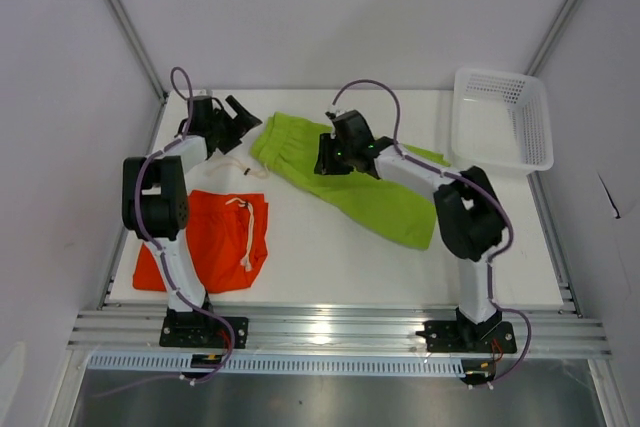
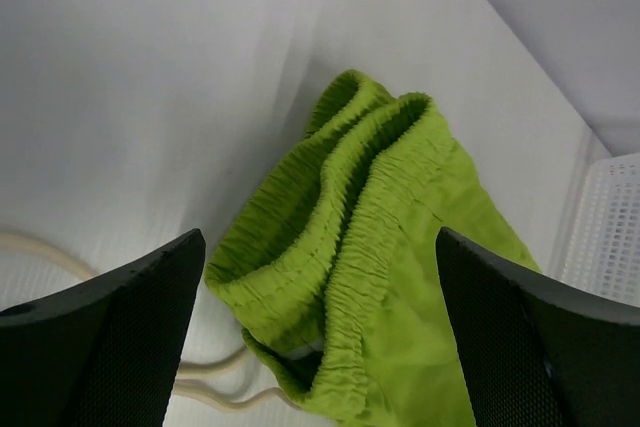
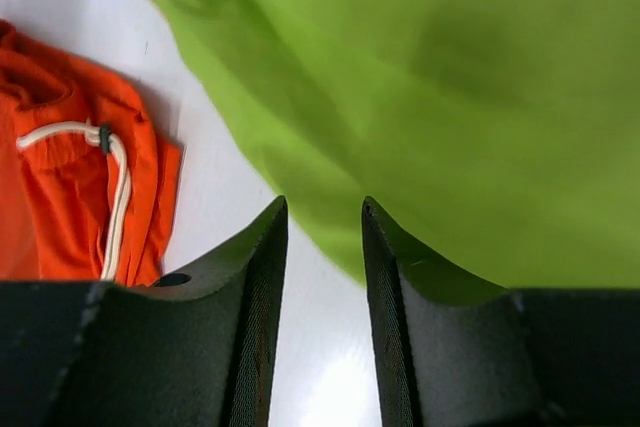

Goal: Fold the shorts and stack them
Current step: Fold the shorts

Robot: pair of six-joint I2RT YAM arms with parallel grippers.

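Note:
The lime green shorts [image 1: 350,182] lie spread diagonally across the middle of the table, waistband [image 2: 365,217] toward the back left. Folded flat at the front left are the orange-red shorts [image 1: 215,242], their white drawstring [image 3: 110,177] on top. My left gripper [image 1: 246,112] hovers open just left of the green waistband, and the left wrist view shows the waistband framed between its fingers [image 2: 320,237] without touching them. My right gripper [image 1: 325,157] is over the green shorts' upper part. Its fingers [image 3: 324,203] stand a little apart with the cloth's edge and bare table showing between them.
A white mesh basket [image 1: 505,122] stands at the back right corner. A loose cream cord [image 1: 243,169] lies on the table by the left arm and runs under the green waistband [image 2: 215,387]. Walls close in the left, right and back sides.

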